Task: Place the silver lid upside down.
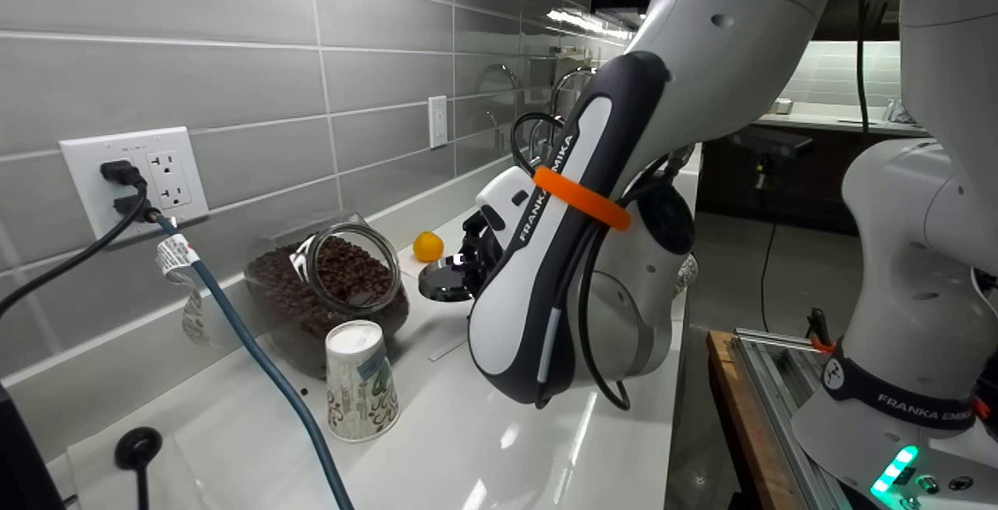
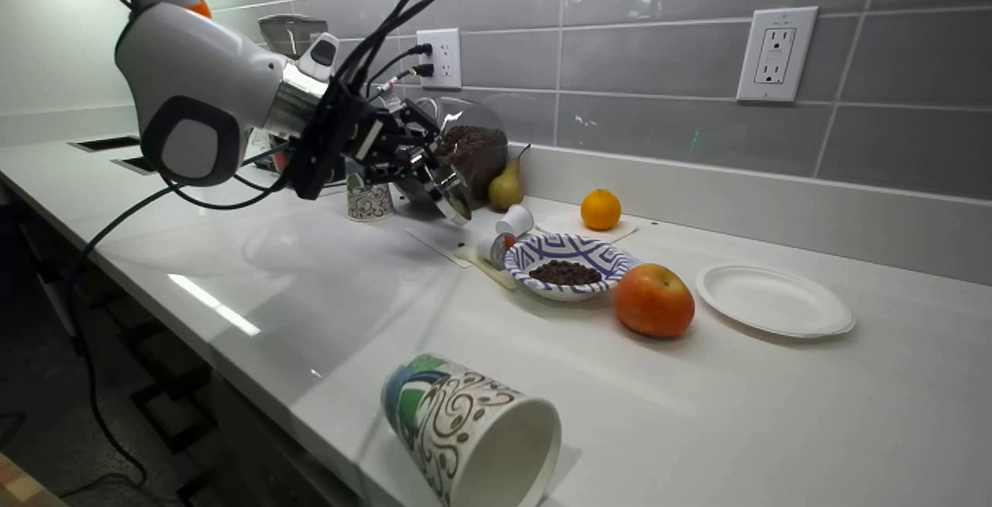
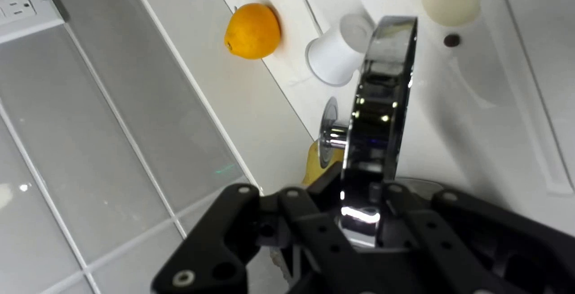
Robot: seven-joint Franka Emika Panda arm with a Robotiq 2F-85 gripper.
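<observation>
Gripping one silver lid (image 3: 376,114), one end effector (image 3: 364,186) hovers.

On the desk (image 2: 736,429), a red-orange fruit (image 2: 655,301) sits between a blue-patterned bowl (image 2: 570,246) of dark pieces (image 2: 566,273) and a white plate (image 2: 775,301). A paper cup (image 2: 453,425) lies on its side.

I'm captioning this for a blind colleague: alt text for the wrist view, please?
A black gripper holds a silver lid, seen nearly edge-on, its knob facing the picture's left. Behind it are an orange, a small white cup and a partly hidden yellow pear.
</observation>
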